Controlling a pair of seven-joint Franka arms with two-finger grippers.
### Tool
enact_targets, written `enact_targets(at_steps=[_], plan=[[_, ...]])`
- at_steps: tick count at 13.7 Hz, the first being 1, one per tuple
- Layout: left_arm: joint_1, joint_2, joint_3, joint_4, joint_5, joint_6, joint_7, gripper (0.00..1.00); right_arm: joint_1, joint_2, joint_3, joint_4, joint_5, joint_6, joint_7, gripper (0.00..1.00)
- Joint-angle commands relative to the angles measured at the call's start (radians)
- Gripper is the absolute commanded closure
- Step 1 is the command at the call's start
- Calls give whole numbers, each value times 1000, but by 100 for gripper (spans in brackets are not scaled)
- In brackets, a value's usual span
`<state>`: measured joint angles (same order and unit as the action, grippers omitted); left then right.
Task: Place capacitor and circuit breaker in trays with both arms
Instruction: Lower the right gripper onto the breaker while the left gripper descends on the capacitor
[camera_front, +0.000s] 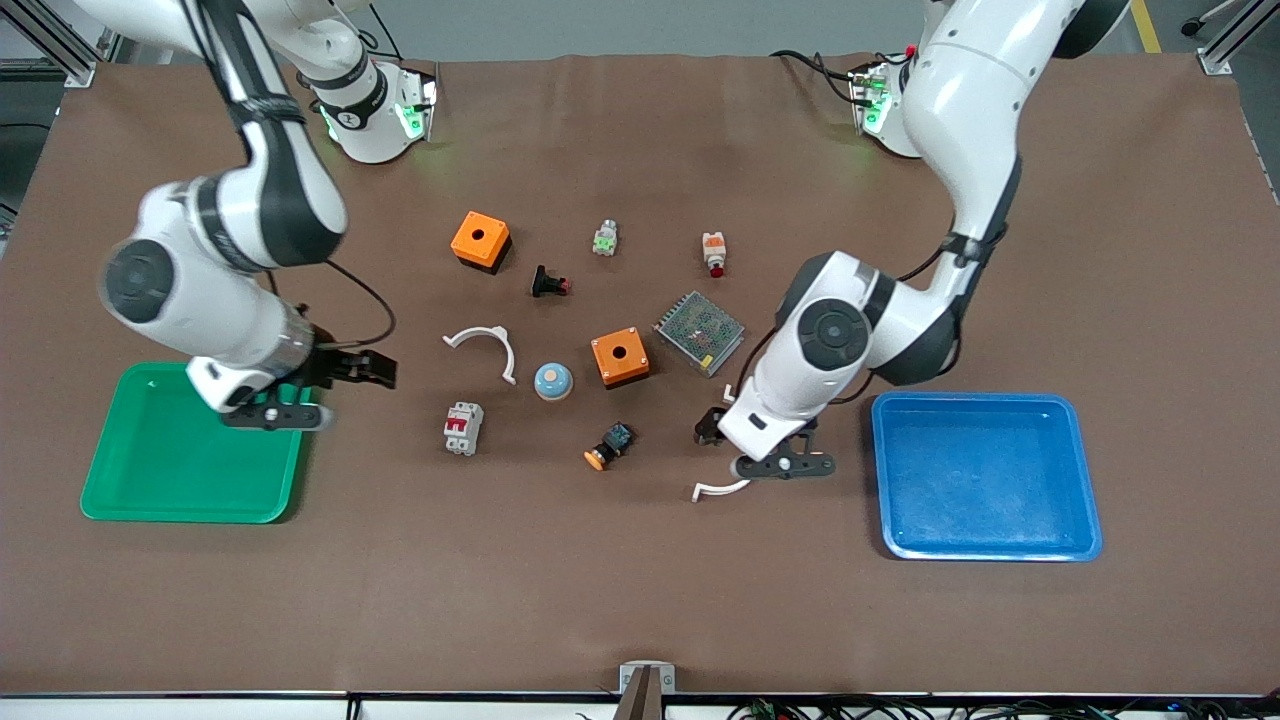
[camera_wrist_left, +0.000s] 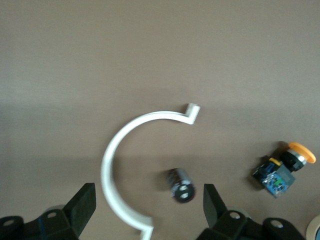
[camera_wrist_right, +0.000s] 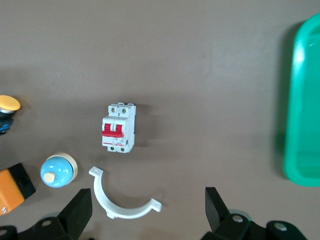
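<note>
The capacitor, a tiny black cylinder with a pale end, stands on its end inside the curve of a white half-ring clamp. My left gripper is open just above it, with the capacitor close to one finger. In the front view the left gripper hangs low beside the blue tray and covers most of that clamp. The circuit breaker, white-grey with red toggles, lies flat and free; it also shows in the right wrist view. My right gripper is open and empty, in the air between the green tray and the breaker.
A green tray is at the right arm's end and a blue tray at the left arm's end. Mid-table lie two orange boxes, a mesh power supply, a blue dome, another white clamp and an orange-capped button.
</note>
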<state>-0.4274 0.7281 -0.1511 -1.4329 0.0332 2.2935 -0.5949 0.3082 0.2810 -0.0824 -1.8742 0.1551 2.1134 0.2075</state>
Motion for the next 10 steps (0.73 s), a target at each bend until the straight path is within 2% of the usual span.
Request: enact_targets(at_steps=[1,3,6,10], plan=[[-54,69,18,52,22,35,-61,14,72,67,-11,1,20,81,94,0],[-59,95,16,52,48,43,-72,18,103,113,-11,4,18,141,113,0],[-70,116,15,49,59,47,-95,26,104,191,-11,13,20,243,115,0],[-74,131,16,48,60,47,-106,33,106,291,-11,55,18,325,115,0]])
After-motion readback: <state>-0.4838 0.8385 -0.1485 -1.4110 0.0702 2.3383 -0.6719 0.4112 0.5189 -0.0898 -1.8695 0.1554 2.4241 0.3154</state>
